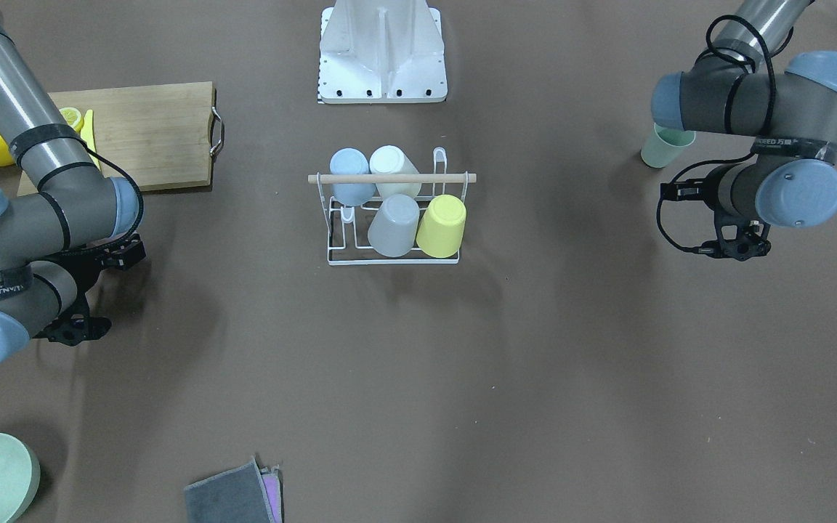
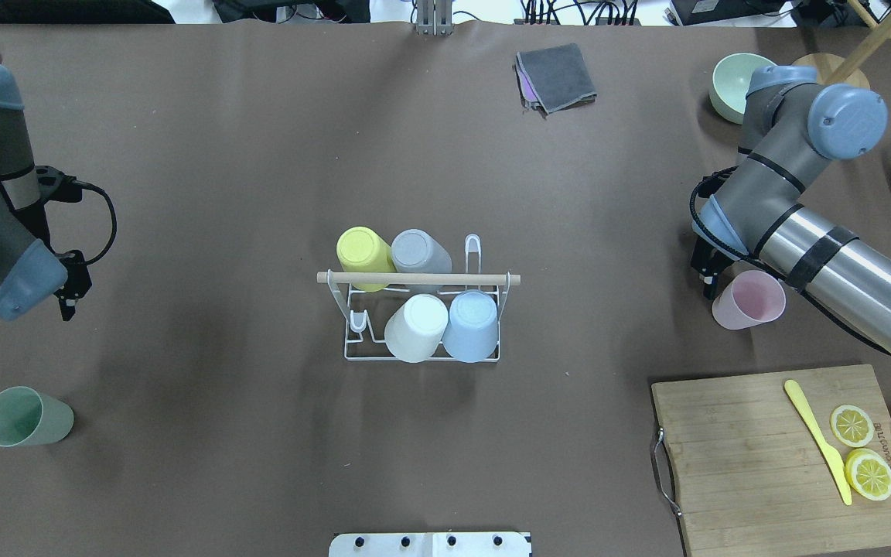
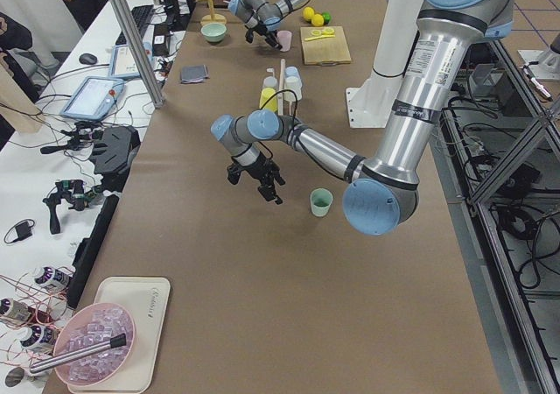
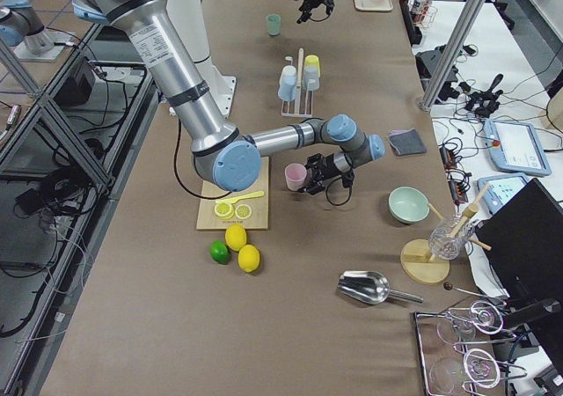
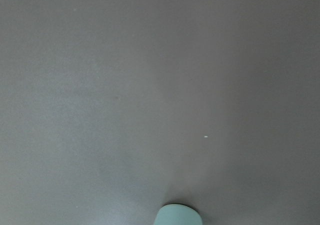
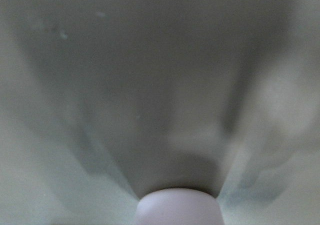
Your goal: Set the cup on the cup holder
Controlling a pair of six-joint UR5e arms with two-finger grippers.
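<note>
Pink cup [image 2: 751,302]: stood upright, mouth up, on the counter [image 2: 260,155], well apart from the rack.
Right end effector [image 2: 707,272]: positioned just beside the cup's rim; its fingers are apart.
Cup holder [image 2: 418,278]: four inverted cups are carried, and a bare prong is seen at each end.
Step in hand: judged to be the grasp of the pink cup.
Doing it well: the wall should be gripped firmly, the cup inverted, then lowered squarely over a bare prong, clear of the wooden rod.
Left end effector [image 2: 68,298]: hung apart from a green cup [image 2: 26,418]; it is open.
</note>
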